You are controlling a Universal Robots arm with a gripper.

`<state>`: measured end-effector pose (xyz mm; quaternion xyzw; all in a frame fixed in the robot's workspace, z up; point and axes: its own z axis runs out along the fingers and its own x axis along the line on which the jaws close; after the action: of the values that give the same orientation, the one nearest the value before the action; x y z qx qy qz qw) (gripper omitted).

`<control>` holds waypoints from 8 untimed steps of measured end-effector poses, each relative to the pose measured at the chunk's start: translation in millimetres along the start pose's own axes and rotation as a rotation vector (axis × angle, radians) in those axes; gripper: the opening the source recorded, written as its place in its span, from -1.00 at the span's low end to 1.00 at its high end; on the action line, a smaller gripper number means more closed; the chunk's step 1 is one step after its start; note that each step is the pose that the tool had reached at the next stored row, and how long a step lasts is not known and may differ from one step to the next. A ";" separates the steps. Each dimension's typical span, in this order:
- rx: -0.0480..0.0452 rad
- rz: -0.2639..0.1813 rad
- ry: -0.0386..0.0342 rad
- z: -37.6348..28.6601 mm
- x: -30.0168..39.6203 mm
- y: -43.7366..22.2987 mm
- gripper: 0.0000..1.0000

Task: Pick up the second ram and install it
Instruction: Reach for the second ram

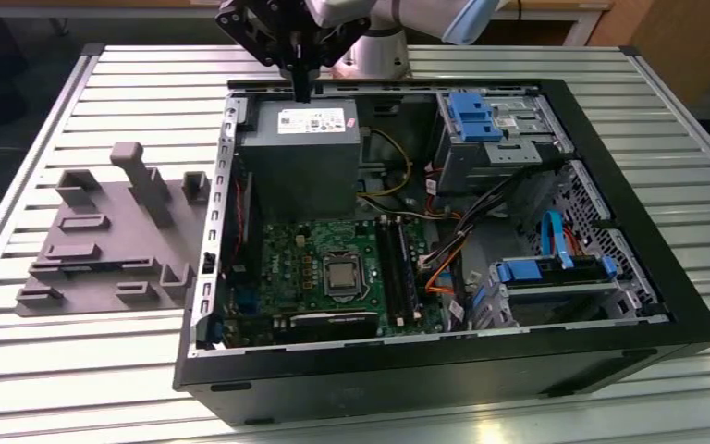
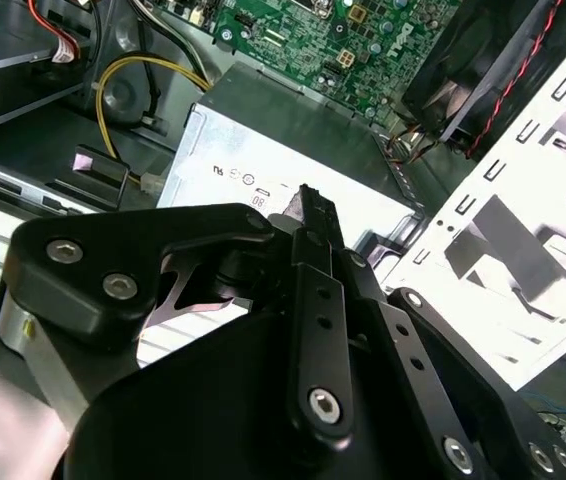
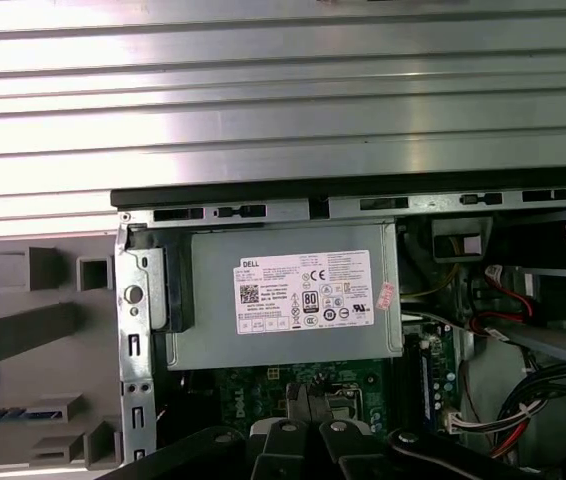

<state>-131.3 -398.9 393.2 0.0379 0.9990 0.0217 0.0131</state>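
Exterior view. The case (image 1: 454, 381) lies open on the counter (image 1: 71, 370), toward the exterior view's right. The holder plate (image 1: 90, 254) rests on the counter just beside the case, on the exterior view's left.

Inside the case:
- The power supply (image 1: 296, 153) fills the far corner on the exterior view's left.
- The circuit board (image 1: 284, 268) lies in front of it, nearer the camera.
- The sockets (image 1: 395, 264) run along the side of the board towards the exterior view's right.
- The drive bays (image 1: 491, 129) stand beside the power supply on the exterior view's right.
- A drive cage (image 1: 553, 277) sits nearer the camera than the bays.

My gripper (image 1: 300, 91) hangs above the power supply, nearer the camera than the case's far wall.
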 end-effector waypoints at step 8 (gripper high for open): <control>0.0000 0.000 0.0000 0.0 3.4 -0.2 -0.79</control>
<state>-134.8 -398.9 393.1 0.0379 0.9990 0.0217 0.0131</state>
